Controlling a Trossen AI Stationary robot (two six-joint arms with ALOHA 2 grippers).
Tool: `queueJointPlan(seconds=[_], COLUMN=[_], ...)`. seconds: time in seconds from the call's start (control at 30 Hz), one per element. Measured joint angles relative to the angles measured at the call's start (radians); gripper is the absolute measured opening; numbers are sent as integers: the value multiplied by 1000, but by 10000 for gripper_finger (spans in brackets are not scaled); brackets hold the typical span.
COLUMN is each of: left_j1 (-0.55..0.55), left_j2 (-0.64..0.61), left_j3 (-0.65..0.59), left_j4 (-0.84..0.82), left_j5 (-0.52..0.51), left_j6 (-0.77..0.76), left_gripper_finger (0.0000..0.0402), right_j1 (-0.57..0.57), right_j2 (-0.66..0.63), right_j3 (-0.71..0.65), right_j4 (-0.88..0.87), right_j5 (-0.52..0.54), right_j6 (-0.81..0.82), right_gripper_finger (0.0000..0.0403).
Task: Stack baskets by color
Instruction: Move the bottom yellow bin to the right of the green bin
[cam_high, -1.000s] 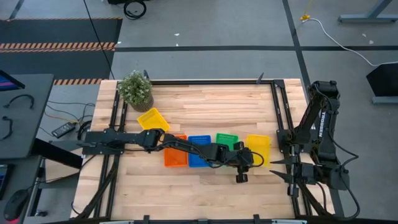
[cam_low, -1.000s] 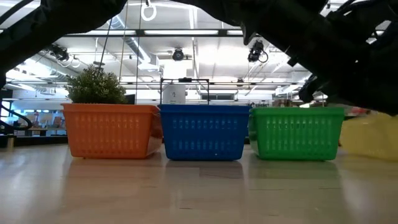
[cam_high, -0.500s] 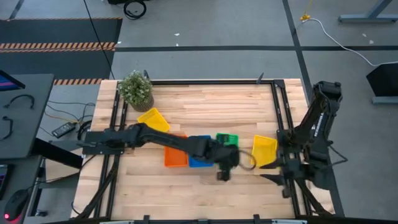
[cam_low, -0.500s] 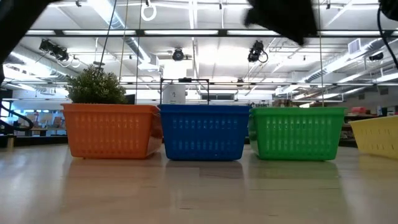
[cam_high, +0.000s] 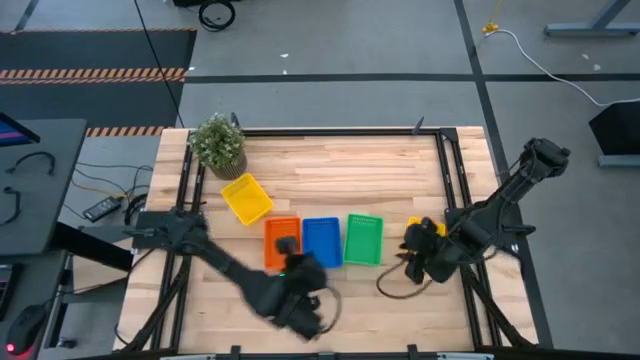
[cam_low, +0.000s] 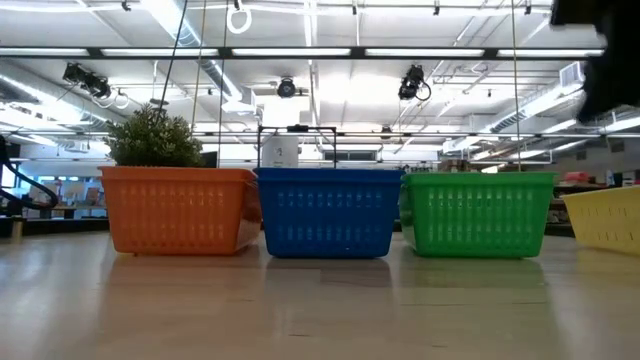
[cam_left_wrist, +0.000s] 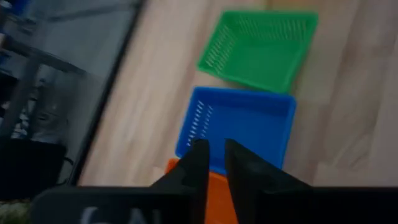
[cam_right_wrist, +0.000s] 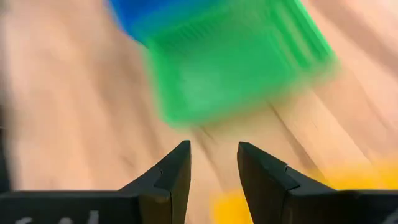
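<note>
Orange (cam_high: 277, 232), blue (cam_high: 321, 240) and green (cam_high: 363, 240) baskets stand side by side on their bottoms mid-table. One yellow basket (cam_high: 246, 198) lies farther back, near the potted plant (cam_high: 217, 143). Another yellow basket (cam_low: 605, 220) rests on the table at the right, mostly hidden in the high view under my right gripper (cam_high: 414, 250). That gripper hovers open above it with nothing between its fingers (cam_right_wrist: 174, 177). My left gripper (cam_left_wrist: 216, 155) hangs over the orange basket's near edge (cam_left_wrist: 211, 186). It faces the blue basket (cam_left_wrist: 242, 121) and green basket (cam_left_wrist: 261, 50), with only a narrow, empty gap between its fingers.
Bare wood lies along the table's near edge and across its far half behind the baskets. Black frame rails (cam_high: 452, 180) run along the left and right sides. A loose cable (cam_high: 392, 285) loops under the right arm.
My left gripper has swung away from the right-hand yellow basket toward the table's near left, rising and turning, and now hangs by the orange basket. My right gripper has come in from the right edge and turned, ending over that yellow basket, which has shifted slightly.
</note>
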Motion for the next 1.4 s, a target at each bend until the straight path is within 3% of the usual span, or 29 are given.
queueJointPlan(seconds=[0.13, 0.27, 0.43, 0.63, 0.8, 1.07, 1.4], left_j1=[-74, -132, -174, -215, -232, -242, -242], left_j2=[-143, -290, -428, -519, -535, -536, -536], left_j3=[-206, -460, -722, -919, -1002, -1030, -1030], left_j4=[39, 28, 52, 45, 51, 84, 100], left_j5=[-82, -81, -25, 87, 154, 159, 155], left_j6=[-182, -469, -741, -958, -1043, -1069, -1065], left_gripper_finger=[13, 8, 7, 6, 13, 6, 8], right_j1=[-52, -71, -117, -200, -247, -327, -397], right_j2=[21, 60, 108, 163, 177, 182, 182], right_j3=[-2, -5, -5, -65, -92, -90, -90], right_j4=[-197, -320, -393, -315, -178, 65, 211], right_j5=[-143, -161, -166, -166, -130, -105, -79], right_j6=[155, 255, 276, 194, 106, -56, -76], right_gripper_finger=[124, 88, 15, 7, 5, 2, 1])
